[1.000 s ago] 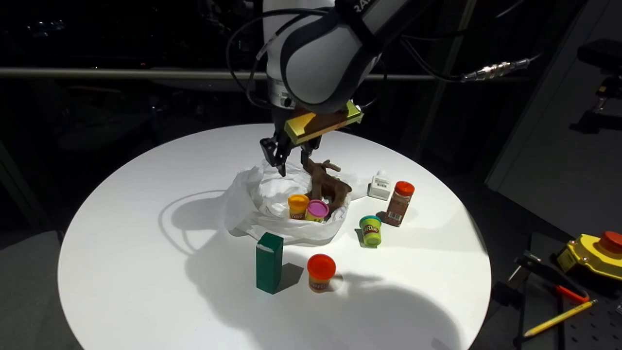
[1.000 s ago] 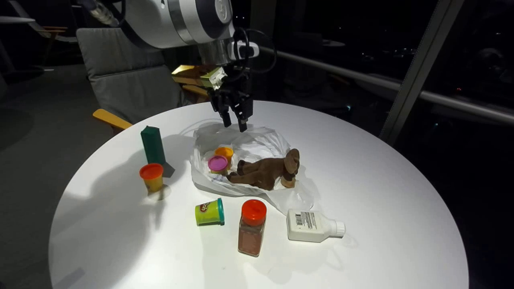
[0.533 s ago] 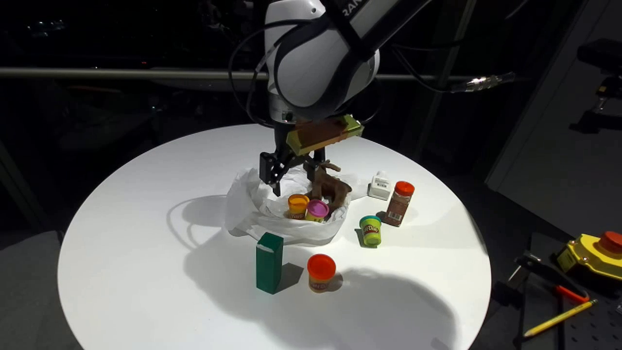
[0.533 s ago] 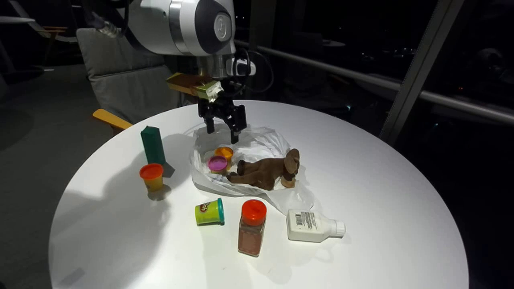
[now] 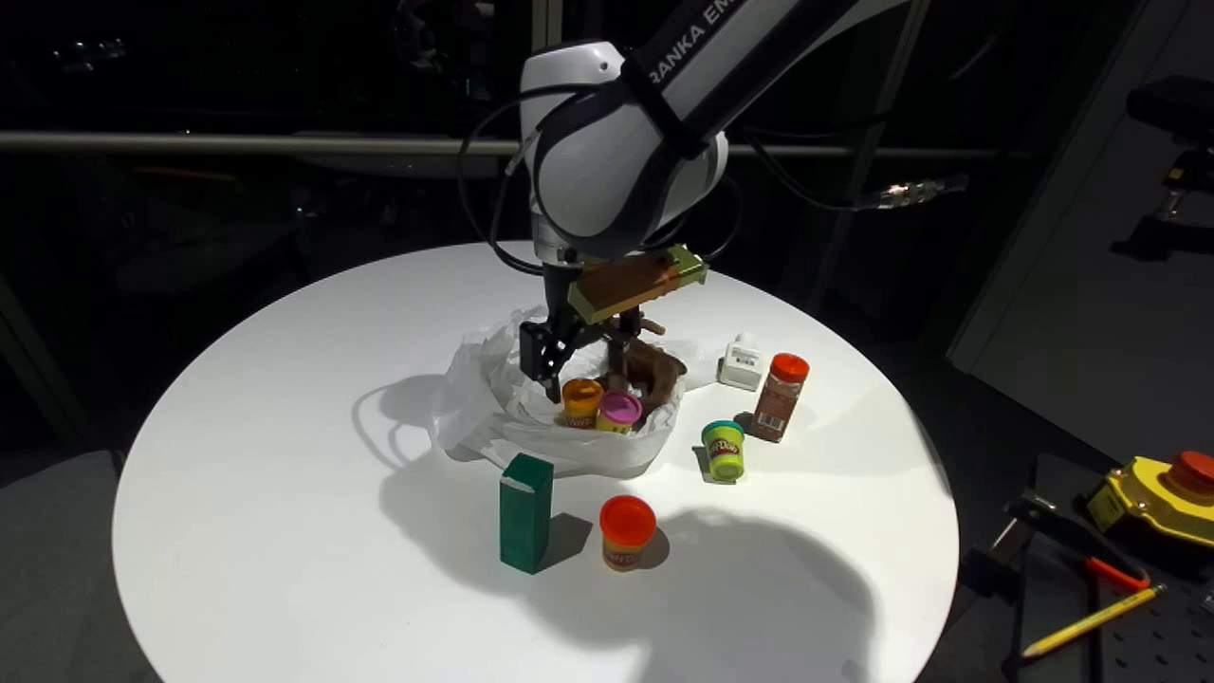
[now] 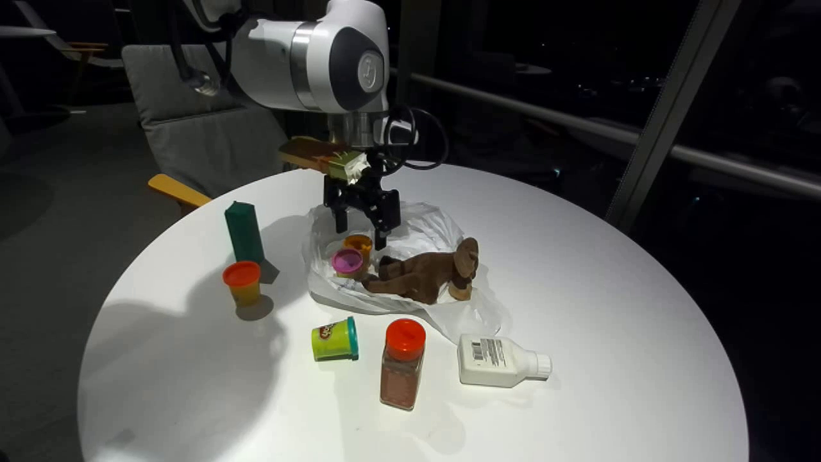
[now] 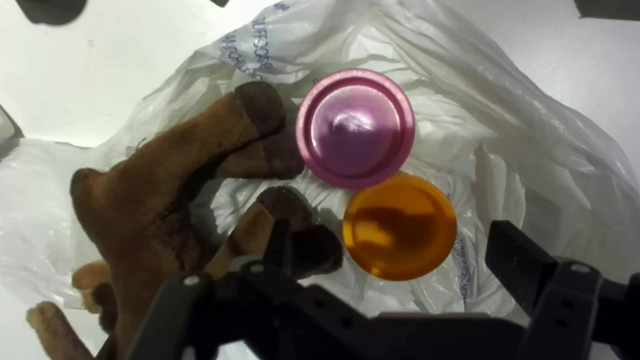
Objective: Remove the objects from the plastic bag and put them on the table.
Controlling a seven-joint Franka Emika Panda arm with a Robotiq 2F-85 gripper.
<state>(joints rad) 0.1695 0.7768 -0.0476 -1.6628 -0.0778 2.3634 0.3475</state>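
I'm holding the claw point(image 6: 361, 235) spread wide, gripping nothing, its fingers point(image 7: 520, 262) pointing down and framing the orange tub point(image 7: 400, 227), presumably for pinching it. That tub is sitting in the plastic bag point(image 6: 420, 221) just beside the purple tub point(image 7: 355, 129), the crumpled sides seemingly penning both in, with the brown stuffed animal point(image 6: 423, 276) lying alongside. The arm point(image 5: 597, 171) is arching over the bench point(image 6: 577, 308), probably giving me a straight-down approach.
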